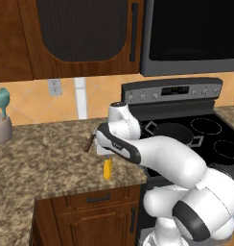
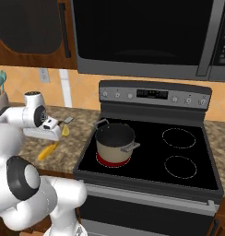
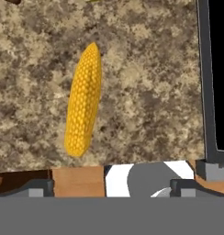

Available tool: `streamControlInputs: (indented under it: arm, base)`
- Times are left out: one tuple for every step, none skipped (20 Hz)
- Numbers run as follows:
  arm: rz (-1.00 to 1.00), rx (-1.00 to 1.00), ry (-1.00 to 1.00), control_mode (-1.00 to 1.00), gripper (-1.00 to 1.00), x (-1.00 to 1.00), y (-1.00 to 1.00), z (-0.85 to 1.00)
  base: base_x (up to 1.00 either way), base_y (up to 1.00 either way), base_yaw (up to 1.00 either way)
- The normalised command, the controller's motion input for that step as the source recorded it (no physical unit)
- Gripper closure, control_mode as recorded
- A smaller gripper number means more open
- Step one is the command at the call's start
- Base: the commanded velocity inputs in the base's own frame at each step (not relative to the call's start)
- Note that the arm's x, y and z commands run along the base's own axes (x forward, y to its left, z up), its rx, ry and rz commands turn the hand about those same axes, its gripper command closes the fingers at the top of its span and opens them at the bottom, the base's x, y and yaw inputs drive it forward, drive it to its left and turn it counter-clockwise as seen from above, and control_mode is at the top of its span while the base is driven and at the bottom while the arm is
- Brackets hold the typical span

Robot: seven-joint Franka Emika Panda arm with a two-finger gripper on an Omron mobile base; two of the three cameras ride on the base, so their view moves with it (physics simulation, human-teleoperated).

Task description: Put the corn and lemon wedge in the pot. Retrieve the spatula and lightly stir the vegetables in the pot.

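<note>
You see the corn [image 3: 83, 99] lying flat on the speckled granite tabletop [image 3: 146, 92], its long axis running toward the backsplash, left of the stove [image 2: 146, 156]. The fingers [image 3: 107, 186] hang above it, spread wide and empty. The right base view gives you the lemon wedge [image 2: 65, 131], the spatula's blade [image 2: 68, 120] and the pot [image 2: 115, 145] on the near-left burner.
</note>
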Motion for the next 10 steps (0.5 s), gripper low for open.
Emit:
streamControlInputs:
  arm:
    - [-0.13, -0.05, 0.0, -1.0, -1.0, 0.48, 0.07, -0.56]
    - [-0.12, -0.05, 0.0, -1.0, -1.0, 0.46, 0.1, -0.49]
    - [-0.12, -0.03, 0.0, -1.0, -1.0, 0.46, 0.11, -0.44]
    - [-0.11, -0.01, -0.01, -1.0, -1.0, 0.46, 0.13, -0.37]
    - [-0.11, 0.0, -0.01, -1.0, -1.0, 0.44, 0.11, -0.33]
    - [-0.11, 0.0, -0.01, -1.0, -1.0, 0.44, 0.09, -0.28]
    - [-0.11, 0.0, 0.0, -1.0, -1.0, 0.44, 0.03, -0.26]
    - [-0.11, 0.0, 0.0, -1.0, -1.0, 0.41, 0.02, -0.24]
    - [-0.11, 0.0, 0.0, -1.0, -1.0, 0.41, 0.01, -0.24]
    - [-0.11, 0.0, 0.0, -1.0, -1.0, 0.39, 0.05, -0.22]
  base:
    - [0.0, 0.0, 0.0]
    - [0.0, 0.0, 0.0]
    - [0.0, 0.0, 0.0]
    - [0.0, 0.0, 0.0]
    - [0.0, 0.0, 0.0]
    - [0.0, 0.0, 0.0]
    - [0.0, 0.0, 0.0]
    - [0.0, 0.0, 0.0]
    - [0.0, 0.0, 0.0]
    - [0.0, 0.0, 0.0]
